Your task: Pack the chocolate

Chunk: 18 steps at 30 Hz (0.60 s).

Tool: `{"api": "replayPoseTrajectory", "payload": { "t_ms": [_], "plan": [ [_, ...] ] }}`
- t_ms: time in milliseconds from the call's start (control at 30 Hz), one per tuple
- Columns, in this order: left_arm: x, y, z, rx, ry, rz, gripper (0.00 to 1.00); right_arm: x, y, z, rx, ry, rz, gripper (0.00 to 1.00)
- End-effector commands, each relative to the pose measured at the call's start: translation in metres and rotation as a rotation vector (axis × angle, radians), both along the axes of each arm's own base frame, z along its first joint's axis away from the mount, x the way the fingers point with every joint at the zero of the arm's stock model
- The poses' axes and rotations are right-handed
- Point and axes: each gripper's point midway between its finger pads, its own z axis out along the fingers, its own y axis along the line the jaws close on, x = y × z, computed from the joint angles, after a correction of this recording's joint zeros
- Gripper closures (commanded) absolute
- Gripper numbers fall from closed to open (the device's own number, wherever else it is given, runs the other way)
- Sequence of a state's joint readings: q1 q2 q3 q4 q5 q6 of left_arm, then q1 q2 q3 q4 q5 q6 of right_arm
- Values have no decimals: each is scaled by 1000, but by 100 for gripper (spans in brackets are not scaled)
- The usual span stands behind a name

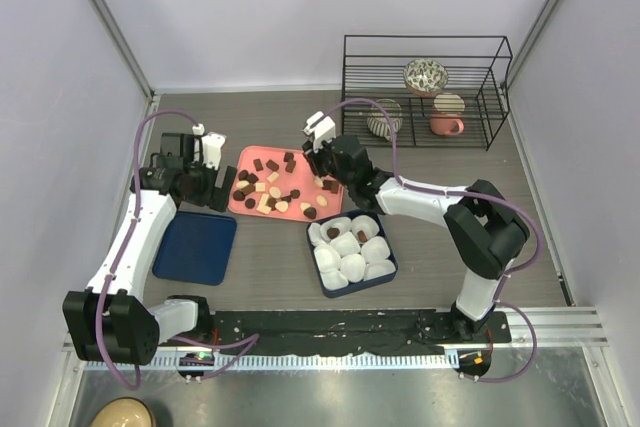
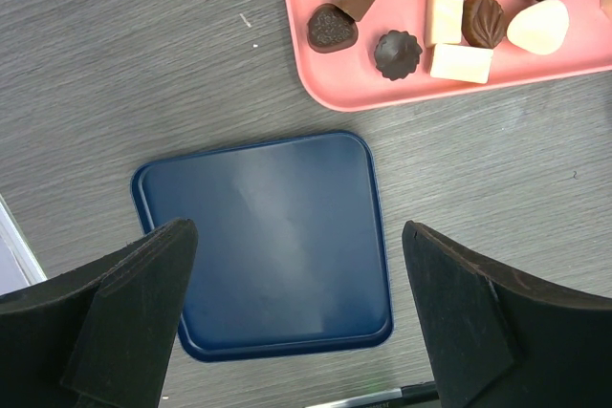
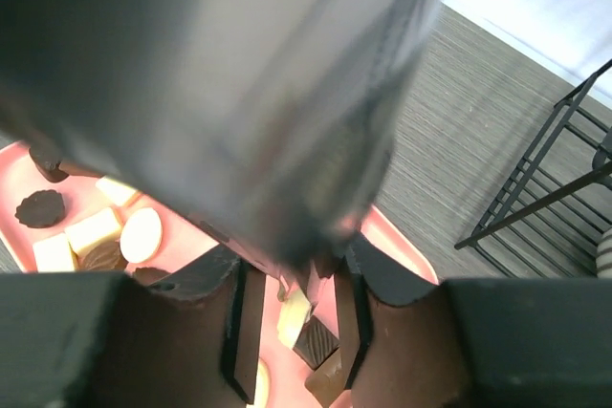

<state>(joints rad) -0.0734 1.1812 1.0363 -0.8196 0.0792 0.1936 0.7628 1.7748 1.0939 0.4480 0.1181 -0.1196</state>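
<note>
Chocolate (image 1: 272,190) in dark, mid-brown and cream pieces lies scattered on a pink tray (image 1: 238,205). My right gripper (image 1: 322,169) reaches down over the tray's right end. In the right wrist view its jaws (image 3: 292,384) are narrowed but open, with a cream piece (image 3: 294,317) and a dark ridged piece (image 3: 317,341) lying on the tray between them. My left gripper (image 1: 212,192) stands wide open and empty. In the left wrist view, it (image 2: 298,231) hovers over a flat blue lid (image 2: 258,188). Two dark pieces (image 1: 333,232) sit in paper cups in the blue box (image 1: 392,257).
The blue box holds several white crinkled paper cups (image 1: 352,267). The blue lid (image 1: 195,245) lies left of it, below the tray's left end (image 2: 354,83). A black wire rack (image 1: 425,92) with bowls and a mug stands at the back right. White walls close in the sides.
</note>
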Motion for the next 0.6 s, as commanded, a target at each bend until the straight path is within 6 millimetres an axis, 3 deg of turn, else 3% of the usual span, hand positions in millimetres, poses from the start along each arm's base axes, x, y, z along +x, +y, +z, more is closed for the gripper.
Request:
{"api": "replayPoseTrajectory", "payload": {
  "t_ms": [0,167,367,400,433,500,567],
  "plan": [
    [5,0,11,-6,-40,-5,6,-1,-5,36,49,-62,-7,70],
    [4,-1,11,-8,-38,-6,6,-7,-4,58,96,-79,11,78],
    [4,-1,14,-11,-42,-6,7,-23,-13,98,160,-99,27,92],
    [4,-2,14,-14,-39,-7,7,-28,-16,96,155,-87,29,93],
    [4,-2,15,-15,-40,-5,6,-35,-21,111,185,-100,33,94],
    [4,-2,15,-14,-40,-7,6,-48,-28,107,188,-78,45,95],
    [3,-2,15,-13,-36,-8,6,-66,-36,123,239,-76,60,96]
  ]
}}
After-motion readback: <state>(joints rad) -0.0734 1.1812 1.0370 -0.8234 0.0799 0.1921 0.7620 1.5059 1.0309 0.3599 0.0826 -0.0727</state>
